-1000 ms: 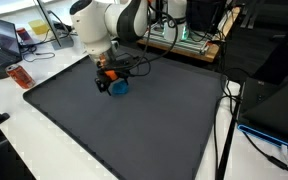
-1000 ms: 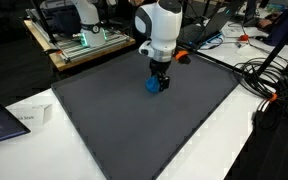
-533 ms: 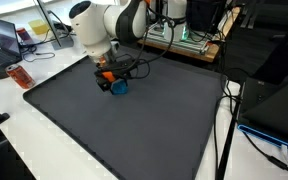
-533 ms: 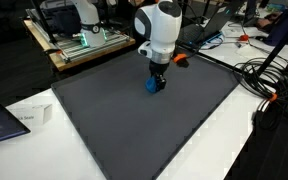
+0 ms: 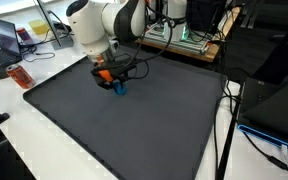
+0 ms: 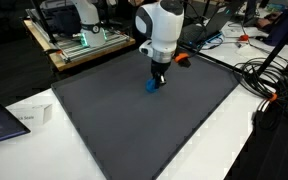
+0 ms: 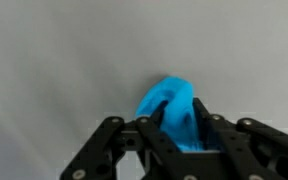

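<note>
A small soft blue object (image 7: 172, 112) is squeezed between the black fingers of my gripper (image 7: 179, 125) in the wrist view, its top bulging out above the fingertips. In both exterior views the gripper (image 5: 114, 84) (image 6: 158, 80) points straight down at the dark grey mat (image 5: 134, 125) (image 6: 134, 125), and the blue object (image 5: 120, 88) (image 6: 151, 85) shows just beside the fingertips, at the mat's surface. An orange part (image 5: 104, 73) sits on the wrist.
A red-orange item (image 5: 20, 76) lies on the white table beside the mat. A metal rack with electronics (image 6: 79, 40) stands behind. Cables (image 6: 269, 75) and an orange tool (image 6: 182, 58) lie off the mat. A white box (image 6: 24, 118) rests near the front.
The fingers have come together on the blue object, which now looks narrower and squashed. The arm has stayed over the same spot.
</note>
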{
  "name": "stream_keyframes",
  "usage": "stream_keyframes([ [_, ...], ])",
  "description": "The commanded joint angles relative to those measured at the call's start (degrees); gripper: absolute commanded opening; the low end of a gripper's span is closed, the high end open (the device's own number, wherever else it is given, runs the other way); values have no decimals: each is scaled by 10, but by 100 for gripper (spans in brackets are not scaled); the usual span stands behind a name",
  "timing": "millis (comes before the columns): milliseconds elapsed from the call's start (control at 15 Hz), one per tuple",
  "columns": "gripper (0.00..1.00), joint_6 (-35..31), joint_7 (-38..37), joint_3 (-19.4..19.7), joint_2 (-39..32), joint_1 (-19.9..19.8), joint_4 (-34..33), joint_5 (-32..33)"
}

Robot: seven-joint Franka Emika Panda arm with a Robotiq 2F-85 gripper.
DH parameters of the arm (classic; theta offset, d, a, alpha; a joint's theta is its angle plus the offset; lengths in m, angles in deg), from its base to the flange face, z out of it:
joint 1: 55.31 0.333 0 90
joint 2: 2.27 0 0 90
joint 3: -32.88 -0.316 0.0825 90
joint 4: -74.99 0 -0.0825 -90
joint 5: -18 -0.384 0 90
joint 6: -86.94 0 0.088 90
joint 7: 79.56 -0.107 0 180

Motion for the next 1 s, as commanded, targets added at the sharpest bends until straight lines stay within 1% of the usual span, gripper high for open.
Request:
stream_keyframes([
  [0, 25, 8, -12, 5, -15, -1, -14, 5],
  [67, 45, 7, -10, 4, -14, -2, -13, 4],
  [133, 47, 8, -11, 5, -14, -1, -13, 5],
  [333, 66, 5, 0, 2, -6, -3, -6, 4],
  [400, 73, 2, 6, 0, -3, -5, -3, 2],
  [533, 88, 0, 27, -6, 7, -8, 4, 3],
  [667, 100, 0, 44, -4, 15, -8, 10, 6],
  [933, 100, -5, 95, -8, 39, -11, 24, 5],
])
